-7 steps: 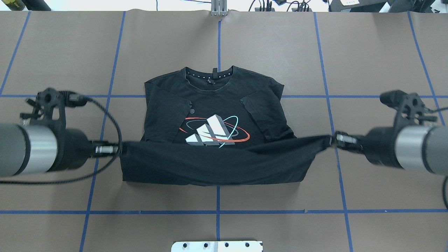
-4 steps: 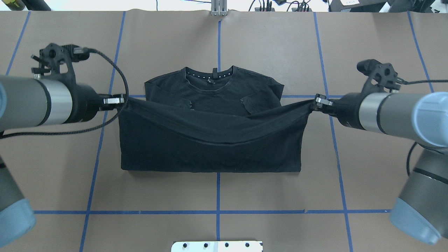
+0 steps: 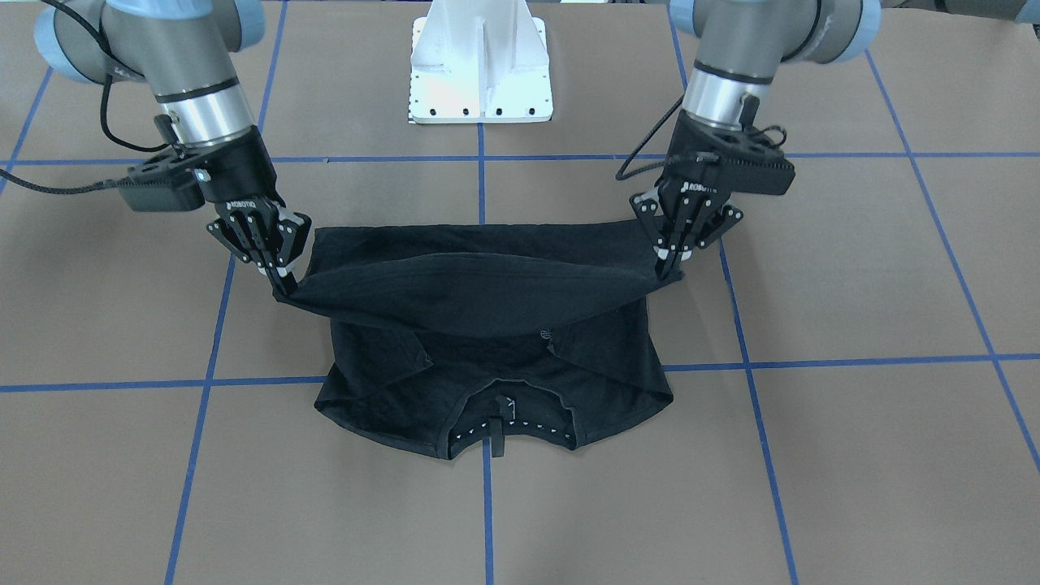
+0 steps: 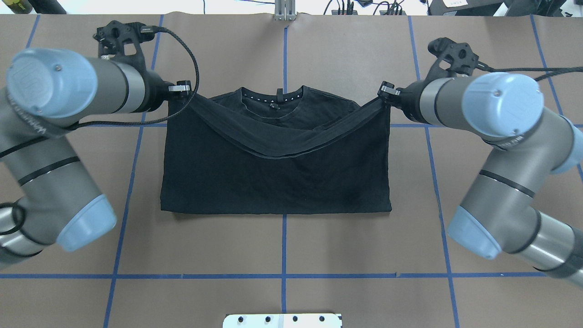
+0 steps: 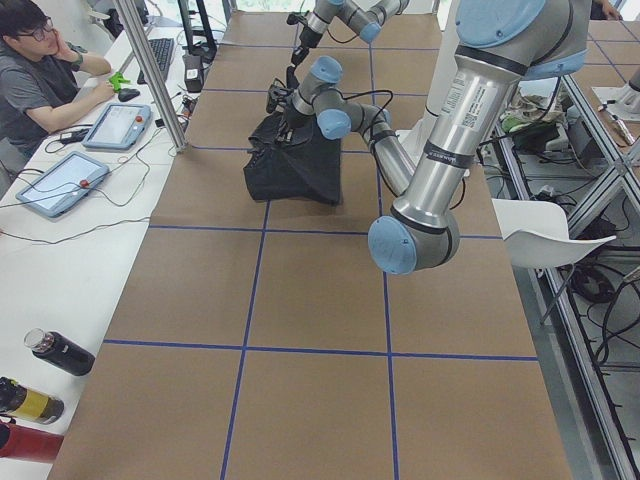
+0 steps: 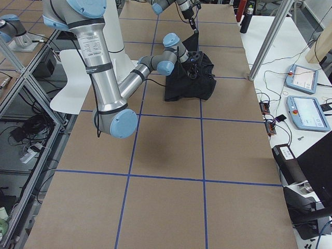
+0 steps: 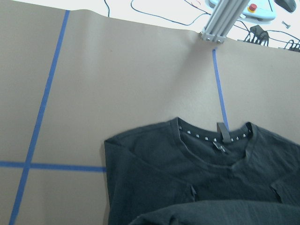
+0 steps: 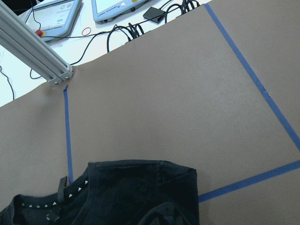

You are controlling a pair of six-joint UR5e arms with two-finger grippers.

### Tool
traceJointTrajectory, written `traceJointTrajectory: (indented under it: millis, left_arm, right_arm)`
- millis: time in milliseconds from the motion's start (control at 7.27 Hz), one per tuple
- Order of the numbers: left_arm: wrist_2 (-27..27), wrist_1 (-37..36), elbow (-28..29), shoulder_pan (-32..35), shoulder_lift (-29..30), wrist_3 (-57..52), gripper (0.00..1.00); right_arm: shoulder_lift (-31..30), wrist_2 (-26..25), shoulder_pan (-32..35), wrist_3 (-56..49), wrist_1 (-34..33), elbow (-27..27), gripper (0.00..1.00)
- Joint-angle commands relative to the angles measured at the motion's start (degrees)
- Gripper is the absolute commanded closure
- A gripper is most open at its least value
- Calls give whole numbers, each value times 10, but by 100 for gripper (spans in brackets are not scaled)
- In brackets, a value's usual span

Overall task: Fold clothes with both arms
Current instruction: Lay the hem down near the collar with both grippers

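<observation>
A brown paper-covered worktop [image 4: 319, 255], ruled into squares by blue tape lines [image 4: 364, 275], lies under me. Grey tablets [image 8: 56, 14] sit on a desk beyond its far edge. The black short-sleeved cotton T-shirt [image 4: 273, 187] rests at the worktop's middle with its round collar [image 4: 273, 98] toward the far edge. Its lower half is doubled over, so the plain back shows and a straight fold faces my base.

My left jaws are clamped on one hem corner and my right jaws on the other, both raised off the worktop. My grey tubular left arm [image 4: 114, 91] and right arm [image 4: 455, 98] reach in from either side. The hem [image 4: 273, 154] runs left to right between the jaws, parallel to the far edge, sagging in the middle over the chest.

The collar and shoulders lie ahead of and below both jaws, and neither arm is nearer. I judge that both corners should go forward and down together to the shoulder line; uneven travel would skew the fold.
</observation>
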State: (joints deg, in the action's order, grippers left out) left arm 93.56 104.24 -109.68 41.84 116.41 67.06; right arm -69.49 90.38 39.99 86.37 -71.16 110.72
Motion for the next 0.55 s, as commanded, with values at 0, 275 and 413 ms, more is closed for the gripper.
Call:
traceJointTrajectory:
  millis: [0, 275, 413]
  left_arm:
    - [-1, 56, 116, 20, 43, -38, 100]
    - [-16, 106, 235, 19, 86, -80, 100]
    - [-16, 118, 270, 19, 88, -96, 100]
  right_arm:
    - [35, -22, 3, -3, -3, -58, 100]
    - [65, -27, 2, -4, -6, -122, 100]
    - [73, -27, 2, -9, -5, -147, 100]
